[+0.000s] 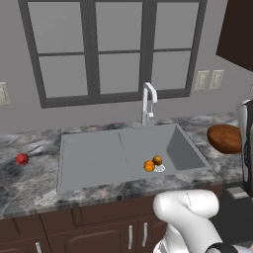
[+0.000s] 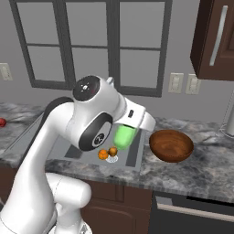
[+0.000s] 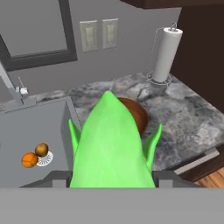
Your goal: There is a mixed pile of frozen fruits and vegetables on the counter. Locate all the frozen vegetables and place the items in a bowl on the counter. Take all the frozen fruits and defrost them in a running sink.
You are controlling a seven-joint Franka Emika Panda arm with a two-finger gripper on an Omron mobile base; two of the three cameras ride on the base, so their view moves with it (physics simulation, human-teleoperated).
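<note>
Bright green pointed leafy piece (image 3: pixel 111 144): clamped in gripper (image 3: pixel 113 177) jaws, near reddish-brown wooden bowl (image 2: pixel 171 145); two orange balls (image 1: pixel 152 163) in grey sink (image 1: pixel 99 153).

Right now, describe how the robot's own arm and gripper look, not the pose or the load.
The arm is glossy white, built of thick rounded segments. Its joints are dark: a black round cap with small white markings sits on top, and a black disc with a white mark faces the right base camera. The gripper shows little, just grey finger parts low in the hand view. No loose cables are visible.
</note>
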